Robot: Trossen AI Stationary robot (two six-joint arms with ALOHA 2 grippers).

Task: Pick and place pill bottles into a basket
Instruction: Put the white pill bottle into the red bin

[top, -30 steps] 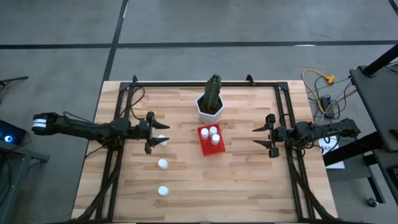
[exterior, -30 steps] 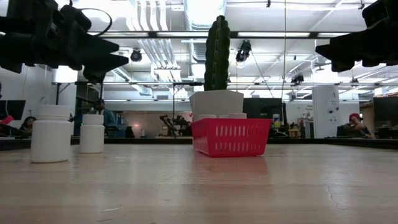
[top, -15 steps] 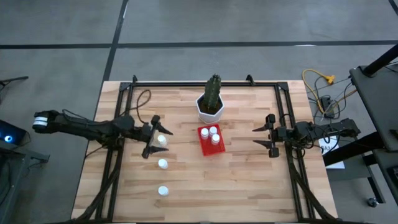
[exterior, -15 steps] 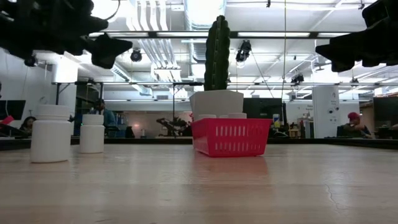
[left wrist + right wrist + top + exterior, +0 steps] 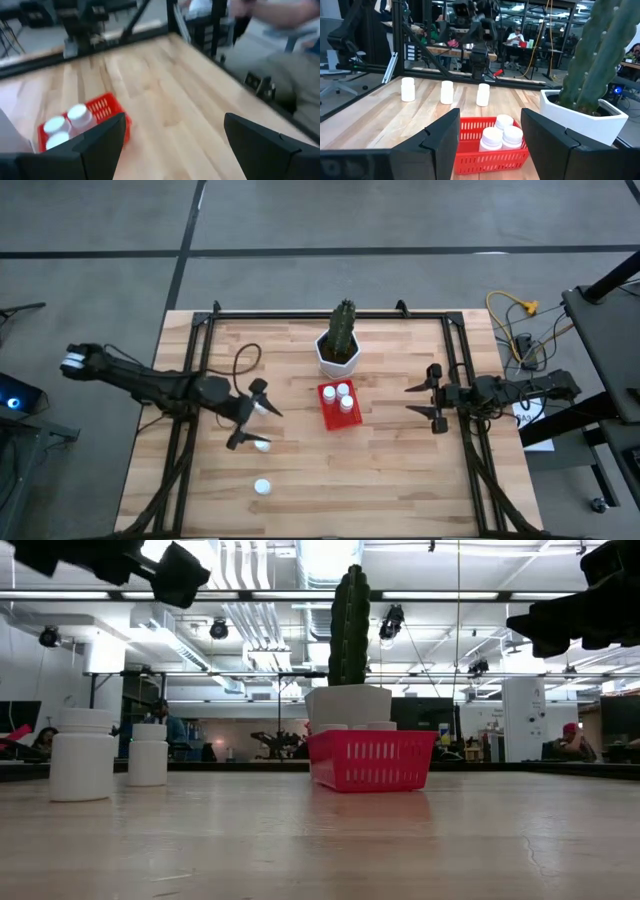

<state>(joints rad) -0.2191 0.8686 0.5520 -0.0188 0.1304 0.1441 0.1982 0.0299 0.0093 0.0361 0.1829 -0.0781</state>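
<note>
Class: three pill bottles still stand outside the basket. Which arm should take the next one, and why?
Left. The left gripper hangs open over the loose pill bottles; the right gripper waits beyond the basket.

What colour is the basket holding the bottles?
Bright red basket, with mesh-like slatted sides; clearest in the right wrist view.

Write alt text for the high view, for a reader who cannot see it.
Seen from above, a red basket holding three white pill bottles sits mid-table in front of a potted cactus. The open left gripper hovers over more bottles on the left; the open right gripper waits at the right.
</note>
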